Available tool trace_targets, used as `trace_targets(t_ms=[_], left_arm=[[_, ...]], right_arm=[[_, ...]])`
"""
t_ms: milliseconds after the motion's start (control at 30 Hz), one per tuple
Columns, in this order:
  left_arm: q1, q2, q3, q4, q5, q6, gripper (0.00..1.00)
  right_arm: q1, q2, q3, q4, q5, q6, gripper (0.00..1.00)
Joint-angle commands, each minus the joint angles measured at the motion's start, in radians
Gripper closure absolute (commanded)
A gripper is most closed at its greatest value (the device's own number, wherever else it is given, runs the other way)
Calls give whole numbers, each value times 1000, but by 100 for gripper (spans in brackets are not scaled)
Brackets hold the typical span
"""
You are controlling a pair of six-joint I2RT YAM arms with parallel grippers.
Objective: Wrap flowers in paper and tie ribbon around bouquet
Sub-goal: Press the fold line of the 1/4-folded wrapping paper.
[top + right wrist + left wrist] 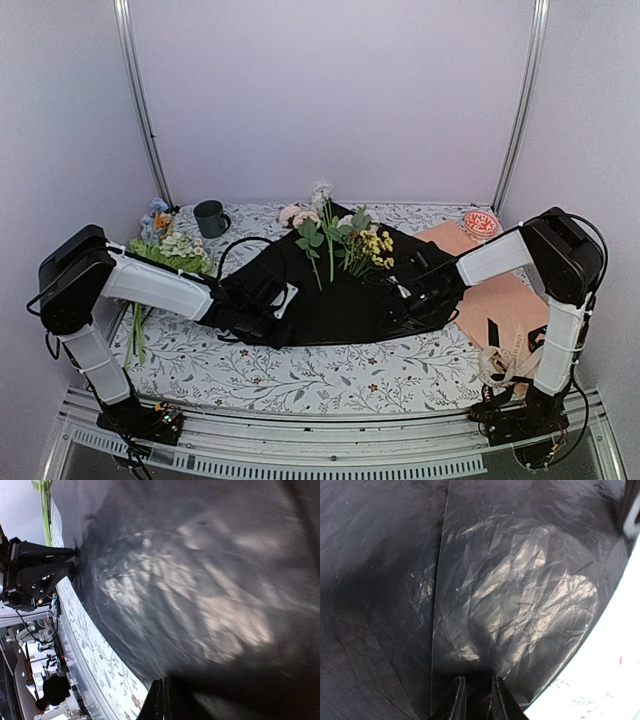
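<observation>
Pressing on crinkled glossy black paper [520, 605], left gripper [477, 681] part open and right gripper [162, 682] shut near its edge, leafy flowers [326, 228] atop

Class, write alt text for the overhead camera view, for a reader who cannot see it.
The part-open left gripper and shut right gripper are near an edge of the black paper on a floral table, with the flowers lying across its far half. A green mug and peach sheet sit alongside.
</observation>
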Motion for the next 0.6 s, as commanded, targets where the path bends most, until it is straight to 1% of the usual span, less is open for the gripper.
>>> trace_targets(t_ms=[0, 100, 233, 433, 567], left_arm=[[9, 72, -56, -159, 44, -13, 81], [18, 63, -59, -163, 46, -14, 81], [26, 58, -63, -165, 53, -13, 81], [30, 44, -68, -167, 51, -14, 81], [30, 39, -72, -167, 52, -15, 81]], right_arm=[[-57, -87, -86, 19, 71, 25, 100], [-107, -136, -159, 30, 101, 41, 100], [-204, -221, -258, 52, 155, 79, 100], [-253, -354, -341, 35, 231, 124, 100], [-288, -406, -377, 19, 267, 145, 100]])
